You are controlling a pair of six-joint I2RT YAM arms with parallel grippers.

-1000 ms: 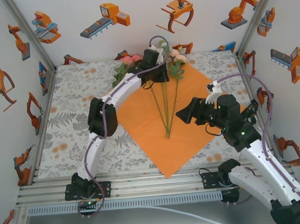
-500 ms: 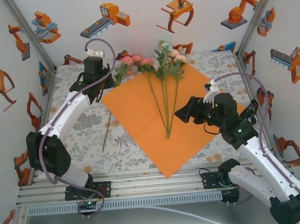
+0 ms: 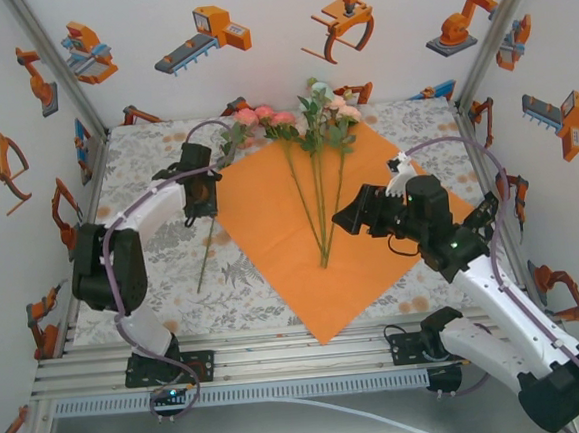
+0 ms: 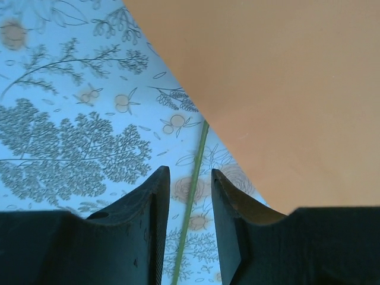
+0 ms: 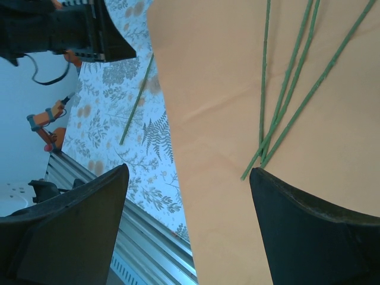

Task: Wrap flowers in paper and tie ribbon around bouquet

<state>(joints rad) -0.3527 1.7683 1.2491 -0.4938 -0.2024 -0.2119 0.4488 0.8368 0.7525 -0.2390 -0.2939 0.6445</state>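
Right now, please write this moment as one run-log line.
left gripper: open, loose stem between fingers | right gripper: open, above paper | flowers: on paper, unwrapped

Flowers lie on the flat orange paper, one stem beside it.

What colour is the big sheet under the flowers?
The paper is bright orange; top external view.

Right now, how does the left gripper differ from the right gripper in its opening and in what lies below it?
The left gripper has a narrow gap; the right gripper has a wide one. The left gripper straddles one lone stem on the tablecloth; the right gripper hangs over the orange paper, near the ends of several stems. Both are open and empty.
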